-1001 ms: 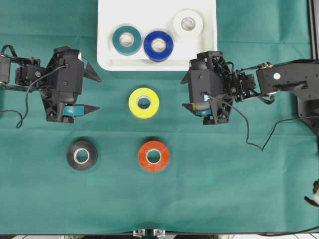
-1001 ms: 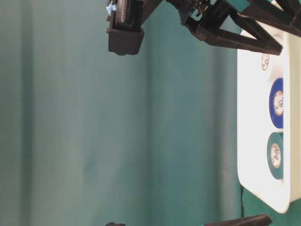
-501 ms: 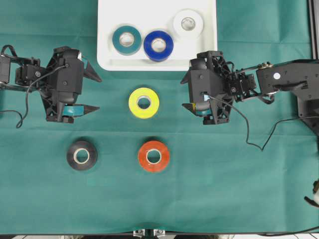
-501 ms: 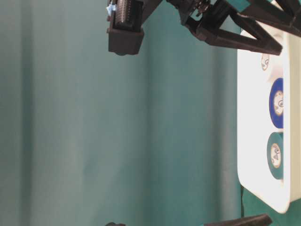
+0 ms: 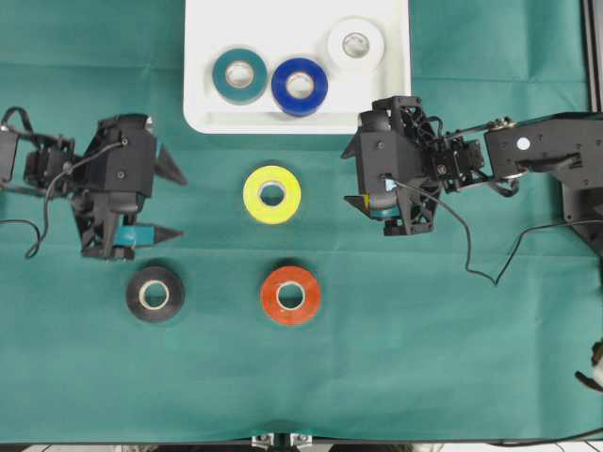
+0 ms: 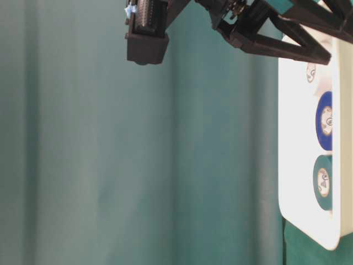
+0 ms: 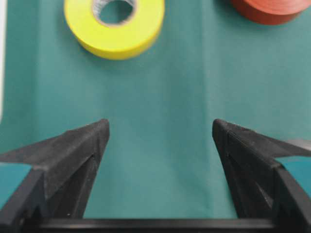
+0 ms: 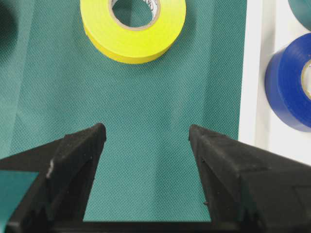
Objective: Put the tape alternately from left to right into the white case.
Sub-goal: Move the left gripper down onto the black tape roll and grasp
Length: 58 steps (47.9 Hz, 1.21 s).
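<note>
Three rolls lying on the cloth, three sitting in the case

Nearest, the black roll and red roll are lying side by side; farther, the yellow roll is sitting between the left gripper and right gripper, both standing wide open and gripping nothing. Farthest, the case is holding teal, blue and white rolls.

Overhead, sideways table-level, two wrist close-ups
</note>
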Motion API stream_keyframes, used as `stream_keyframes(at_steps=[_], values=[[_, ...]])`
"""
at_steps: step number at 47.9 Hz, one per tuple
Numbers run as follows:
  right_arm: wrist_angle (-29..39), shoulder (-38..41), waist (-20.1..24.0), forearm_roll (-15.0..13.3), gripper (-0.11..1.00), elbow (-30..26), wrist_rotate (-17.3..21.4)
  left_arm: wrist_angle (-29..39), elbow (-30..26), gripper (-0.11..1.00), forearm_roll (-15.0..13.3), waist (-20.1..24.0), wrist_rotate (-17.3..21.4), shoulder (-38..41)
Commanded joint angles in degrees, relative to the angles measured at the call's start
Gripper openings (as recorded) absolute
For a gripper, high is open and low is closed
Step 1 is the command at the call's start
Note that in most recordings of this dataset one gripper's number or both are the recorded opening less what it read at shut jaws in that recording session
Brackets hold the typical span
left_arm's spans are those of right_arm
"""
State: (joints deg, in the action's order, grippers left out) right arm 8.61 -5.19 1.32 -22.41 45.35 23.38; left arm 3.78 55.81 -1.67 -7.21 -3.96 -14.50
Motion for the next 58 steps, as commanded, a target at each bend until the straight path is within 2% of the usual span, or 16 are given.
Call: stream_keyframes(at_steps=[1,11,23,42,58], values=[[-0.5,-1.3,0.2,0.1,0.77,-0.8,0.1,0.9,0.8,0.82,-0.1,-2.6,-2.0,-0.4],[-2.2,-1.3,0.2,0.2,0.78,-0.6,0.0,3.9,1.2,0.82,0.0,-8.4,-8.3,-0.4],[-3.4,-1.2,0.2,0.1,0.78,-0.5,0.1,4.2,0.9,0.82,-0.1,-11.0,-13.1,3.5],[-3.4,-1.3,0.2,0.1,0.78,-0.5,0.1,3.9,-1.0,0.82,-0.1,-11.3,-13.6,10.0],[-3.4,-1.3,0.2,0.2,0.78,-0.4,0.1,3.9,-2.6,0.81,0.0,-11.3,-13.5,12.5]])
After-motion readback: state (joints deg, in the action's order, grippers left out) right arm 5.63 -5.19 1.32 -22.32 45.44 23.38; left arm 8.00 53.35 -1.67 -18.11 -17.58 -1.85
